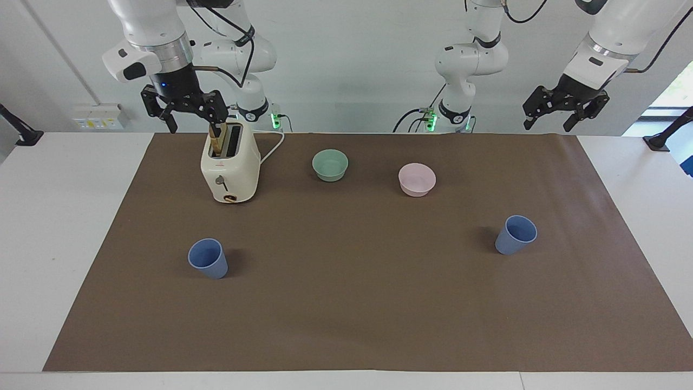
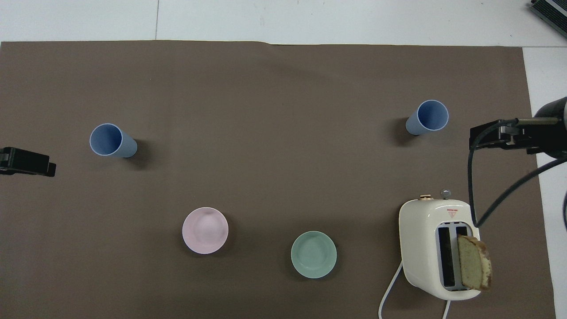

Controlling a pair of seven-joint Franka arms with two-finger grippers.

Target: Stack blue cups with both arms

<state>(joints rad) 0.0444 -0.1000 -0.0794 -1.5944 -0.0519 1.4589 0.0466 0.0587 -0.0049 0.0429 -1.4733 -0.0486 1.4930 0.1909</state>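
Observation:
Two blue cups stand upright and apart on the brown mat. One cup (image 1: 207,258) (image 2: 427,117) is toward the right arm's end. The other cup (image 1: 516,234) (image 2: 112,140) is toward the left arm's end. My right gripper (image 1: 189,116) (image 2: 496,135) is open and empty, raised in the air off to one side of the toaster. My left gripper (image 1: 549,122) (image 2: 26,161) is open and empty, raised over the mat's edge at its own end. Neither gripper touches a cup.
A cream toaster (image 1: 230,168) (image 2: 436,248) with a bread slice (image 1: 218,142) (image 2: 474,261) in one slot stands nearer to the robots than the first cup. A mint-green bowl (image 1: 330,164) (image 2: 313,254) and a pale pink bowl (image 1: 417,179) (image 2: 205,230) sit mid-table, nearer to the robots than the cups.

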